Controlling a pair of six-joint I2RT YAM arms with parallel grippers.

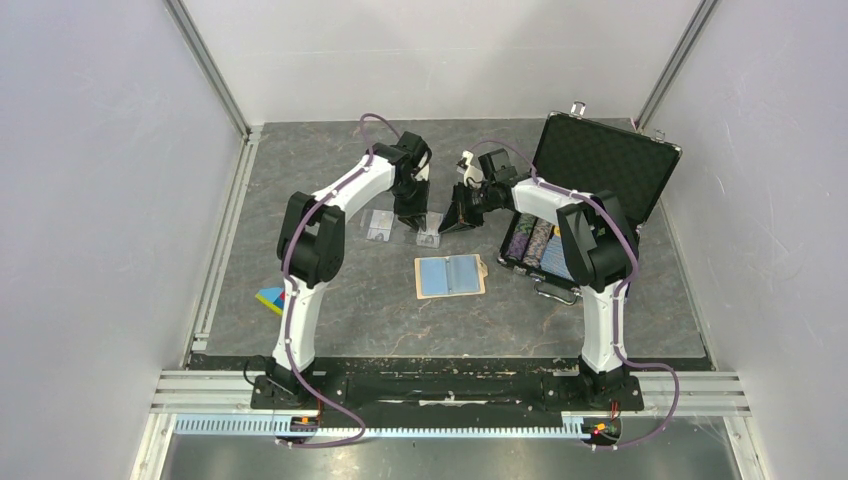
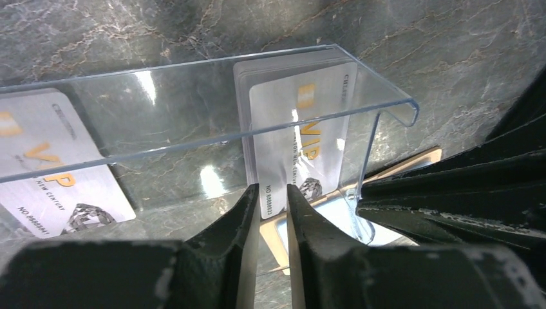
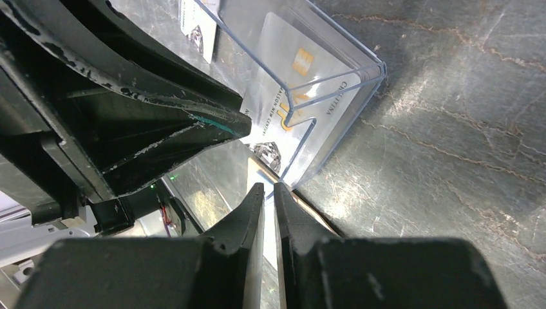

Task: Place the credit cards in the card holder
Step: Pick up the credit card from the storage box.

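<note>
1. Grey marbled tabletop (image 1: 350,310) between white walls; both arms reach to its middle.
2. A stack of credit cards (image 2: 302,135) leans inside a clear stand (image 2: 193,122), whose front wall covers its upper part. More credit cards lie to the left, seen through the plastic.
3. At the stack's near edge, the left hand (image 2: 272,193) has its fingers a narrow slit apart; whether they pinch anything I cannot tell.
4. Just beside it, at the stand's corner, the right hand (image 3: 267,190) has its fingers drawn almost together.
5. Nearer the arm bases, the card holder (image 1: 450,275) lies open. A black case (image 1: 600,160) stands open on the right, and coloured blocks (image 1: 270,298) sit far left.
</note>
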